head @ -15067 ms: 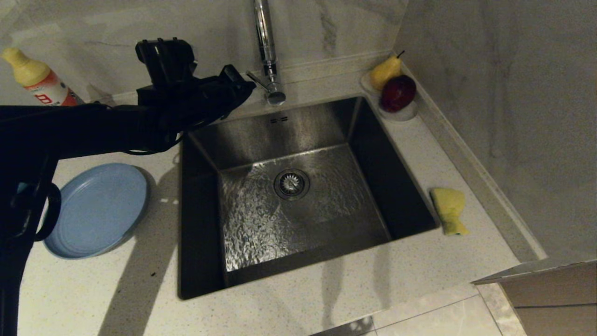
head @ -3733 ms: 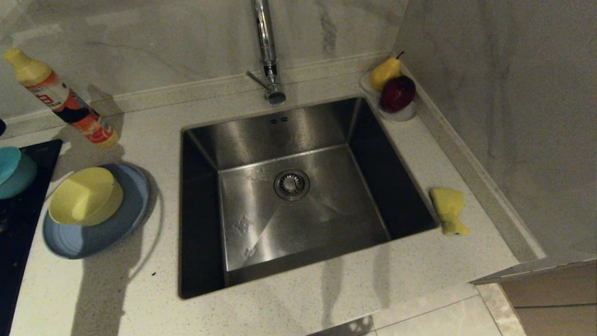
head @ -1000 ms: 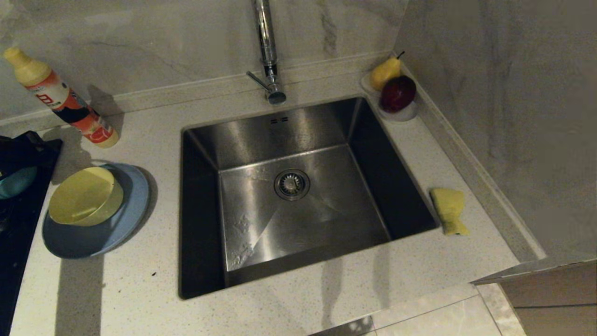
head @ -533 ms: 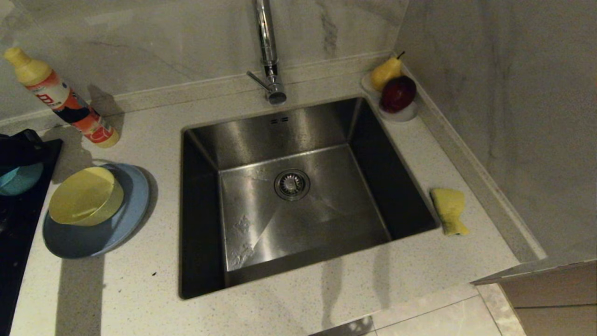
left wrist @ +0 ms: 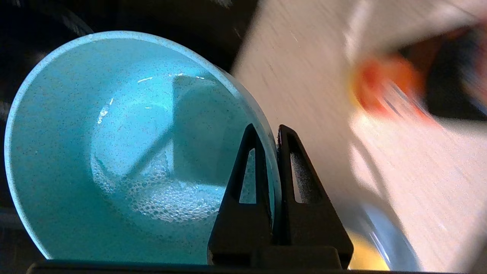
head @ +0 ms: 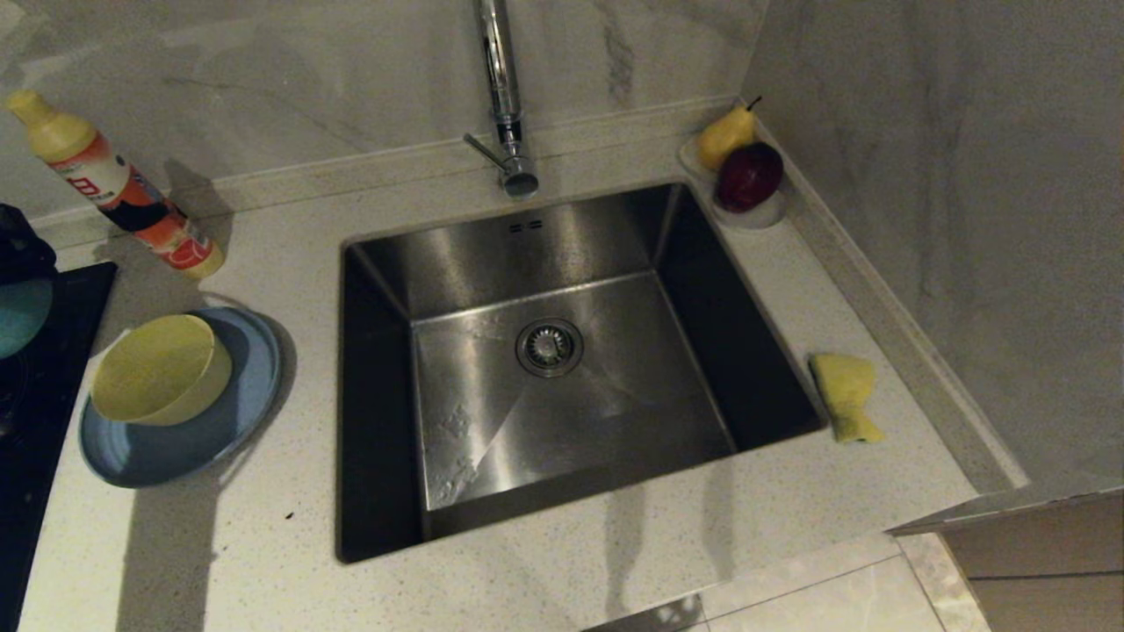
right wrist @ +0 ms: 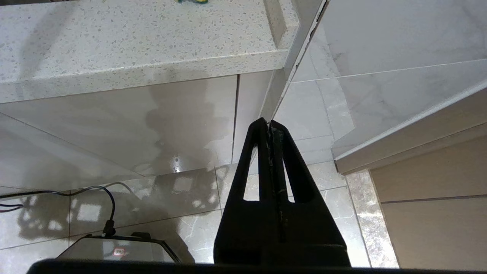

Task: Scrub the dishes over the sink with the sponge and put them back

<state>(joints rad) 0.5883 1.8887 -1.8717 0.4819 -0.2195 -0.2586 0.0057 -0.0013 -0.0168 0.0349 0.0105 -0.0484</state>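
Left hand (left wrist: 274, 131): now clamped on teal bowl (left wrist: 114, 152) rim, far left
Right hand (right wrist: 269, 125): clenched, empty
Next: onto yellow bowl

Both grippers are built in matte black. On the left gripper (left wrist: 271, 131) and the right gripper (right wrist: 268, 123), two tapering triangular fingers are seen, each pierced by a long slot. A broad black base is joined behind the fingers.

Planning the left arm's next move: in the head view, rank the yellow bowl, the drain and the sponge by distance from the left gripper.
Left gripper grips the teal bowl at far left.
1. Yellow bowl, on the blue plate.
2. Drain, mid-sink.
3. Sponge, right counter.
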